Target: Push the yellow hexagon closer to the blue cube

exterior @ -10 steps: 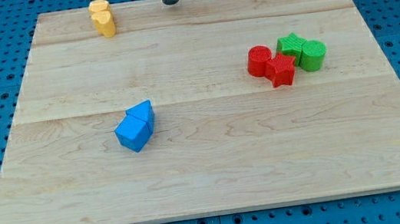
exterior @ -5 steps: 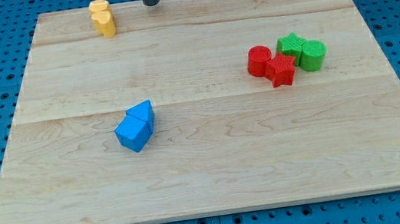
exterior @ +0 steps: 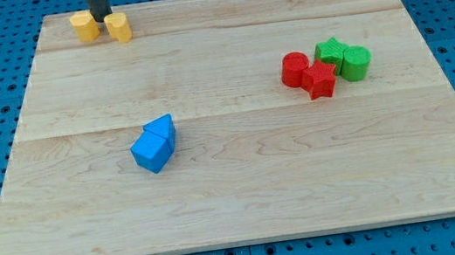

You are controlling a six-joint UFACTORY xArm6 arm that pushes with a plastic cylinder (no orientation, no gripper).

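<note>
Progress is slight, judged from the layout: the two yellow pieces sit at the board's (exterior: 249, 221) 11 o'clock corner, well apart from the blue pair, so nearly the whole push is left to do.

At the far left of the top edge lies one yellow block (exterior: 84, 26). Just to its right, my tip (exterior: 99, 18) stands between it and a second yellow block (exterior: 118, 26); the tip looks to touch or nearly touch both. The left of the two is the hexagon. The arm carries no fingers, only the bare rod, so nothing is grasped.

Toward 6 o'clock from the yellows, left of centre, the blue cube (exterior: 152, 153) lies against a blue triangular block (exterior: 162, 128) at its 1 o'clock.

At 3 o'clock on the board a tight cluster holds a red cylinder (exterior: 295, 69), a red star-like block (exterior: 321, 79), a green star-like block (exterior: 330, 51) and a green cylinder (exterior: 356, 62).

The yellows sit close to the top rim, leaving little room behind them. The lane from them down to the blue cube is open wood.
</note>
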